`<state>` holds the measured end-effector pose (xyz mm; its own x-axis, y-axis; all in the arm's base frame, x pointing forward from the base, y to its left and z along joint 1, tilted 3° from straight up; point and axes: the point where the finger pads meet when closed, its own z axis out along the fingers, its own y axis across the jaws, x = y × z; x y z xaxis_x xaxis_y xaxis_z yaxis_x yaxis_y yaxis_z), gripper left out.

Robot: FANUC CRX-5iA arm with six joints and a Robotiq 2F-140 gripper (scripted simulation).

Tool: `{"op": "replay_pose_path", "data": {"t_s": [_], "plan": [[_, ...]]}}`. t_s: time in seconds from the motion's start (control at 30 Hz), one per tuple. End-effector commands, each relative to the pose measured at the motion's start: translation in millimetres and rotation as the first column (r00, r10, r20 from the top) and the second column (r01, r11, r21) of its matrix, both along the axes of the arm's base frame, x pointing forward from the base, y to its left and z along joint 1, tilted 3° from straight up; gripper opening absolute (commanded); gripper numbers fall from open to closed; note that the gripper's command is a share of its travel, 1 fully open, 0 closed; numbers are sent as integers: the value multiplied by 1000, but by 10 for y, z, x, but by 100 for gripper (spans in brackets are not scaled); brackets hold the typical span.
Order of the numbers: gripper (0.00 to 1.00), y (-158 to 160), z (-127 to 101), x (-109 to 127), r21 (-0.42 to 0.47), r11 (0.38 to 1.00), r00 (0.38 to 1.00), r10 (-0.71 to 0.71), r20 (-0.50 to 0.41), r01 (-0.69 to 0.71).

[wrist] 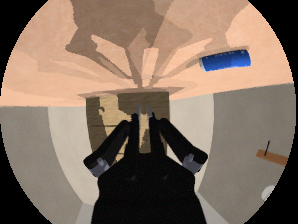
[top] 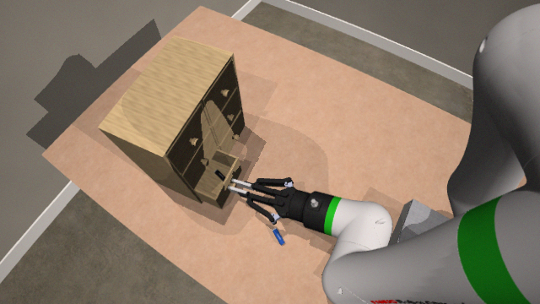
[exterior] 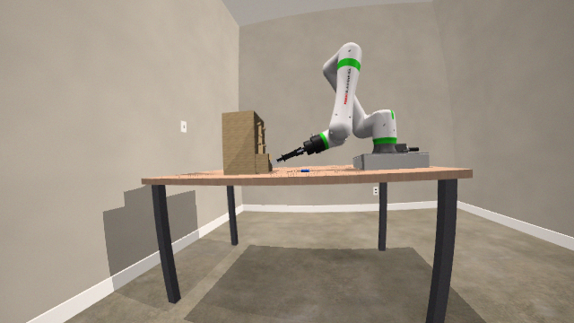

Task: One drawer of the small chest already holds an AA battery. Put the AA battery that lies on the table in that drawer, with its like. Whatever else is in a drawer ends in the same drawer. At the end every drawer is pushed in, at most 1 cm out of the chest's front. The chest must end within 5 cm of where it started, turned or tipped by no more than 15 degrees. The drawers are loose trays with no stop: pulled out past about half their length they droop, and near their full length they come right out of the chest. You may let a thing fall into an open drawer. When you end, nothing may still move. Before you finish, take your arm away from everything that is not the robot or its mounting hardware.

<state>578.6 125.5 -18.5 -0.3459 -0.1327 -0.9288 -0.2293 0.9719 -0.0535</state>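
The wooden chest [top: 177,110] stands on the table with two columns of knobbed drawers facing my arm. The bottom drawer of the nearer column is pulled partly out, and a small dark object [top: 218,173] lies in it. My gripper [top: 231,187] is shut on that drawer's knob, fingers slanting down and pointing at the chest. The blue AA battery [top: 278,236] lies on the table beside my wrist, apart from the fingers; it also shows in the wrist view [wrist: 225,60]. In the side view the gripper [exterior: 279,159] meets the open drawer [exterior: 263,162].
The other drawers look pushed in. The robot's grey base block [top: 418,221] sits at the table's near right. The table edge runs close behind the chest on the left.
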Motion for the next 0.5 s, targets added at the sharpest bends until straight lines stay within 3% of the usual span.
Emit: {"op": "replay_pose_path", "data": {"t_s": [0.0, 0.47], "plan": [[8, 0, 2, -2, 0, 1000, 1000, 0, 0, 0], [8, -4, 2, -21, 0, 1000, 1000, 0, 0, 0]]}}
